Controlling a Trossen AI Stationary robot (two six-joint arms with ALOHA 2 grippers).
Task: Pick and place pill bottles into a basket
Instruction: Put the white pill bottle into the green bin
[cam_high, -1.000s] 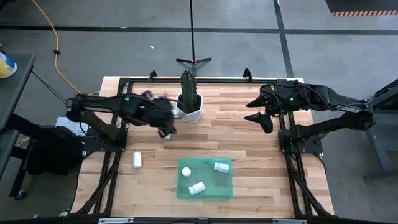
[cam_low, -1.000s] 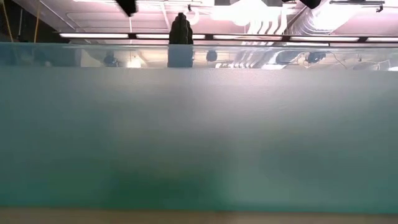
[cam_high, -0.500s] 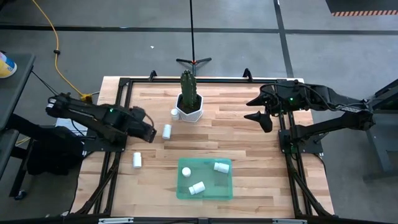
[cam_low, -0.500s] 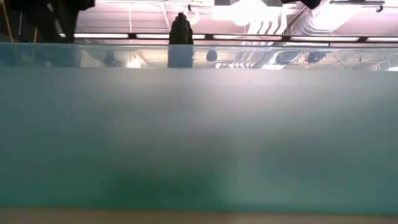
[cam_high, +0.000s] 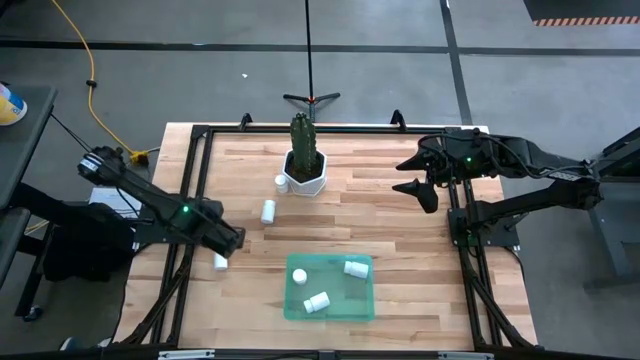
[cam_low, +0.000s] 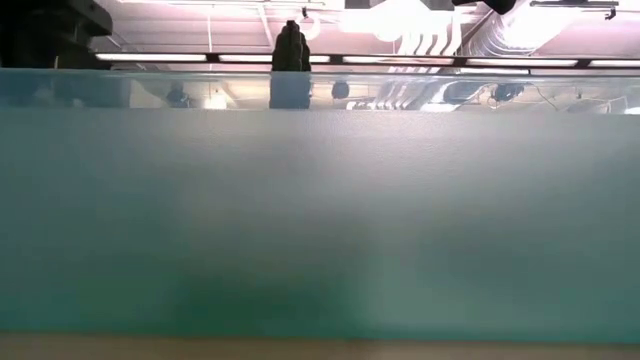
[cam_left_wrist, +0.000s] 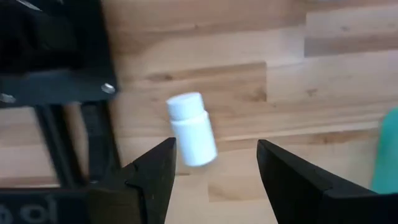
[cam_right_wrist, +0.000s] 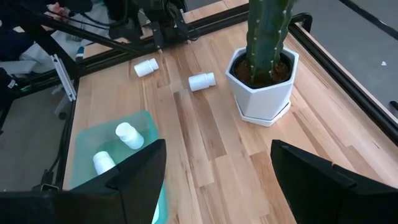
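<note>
The left gripper (cam_high: 228, 243) hangs low over the left side of the table (cam_high: 400, 240), just above a lying bottle (cam_high: 219, 261) near the frame rail (cam_high: 185, 270). In its wrist view the fingers (cam_left_wrist: 152, 177) stand apart with this bottle (cam_left_wrist: 191, 129) seen between them – not touched, nothing held. A second bottle (cam_high: 268, 211) lies further in, and a third bottle (cam_high: 280, 182) stands just beside the pot (cam_high: 305, 180) with the cactus (cam_high: 303, 138). The basket (cam_high: 330, 287) sits at the front middle of the table, with three bottles in it: one upright (cam_high: 300, 276), one lying at the front (cam_high: 317, 302), one lying at the right (cam_high: 356, 268). The right gripper (cam_high: 420, 189) waits above the right side of the table – its fingers are wide apart and hold nothing. In the low view the basket wall (cam_low: 320, 220) fills nearly everything.
</note>
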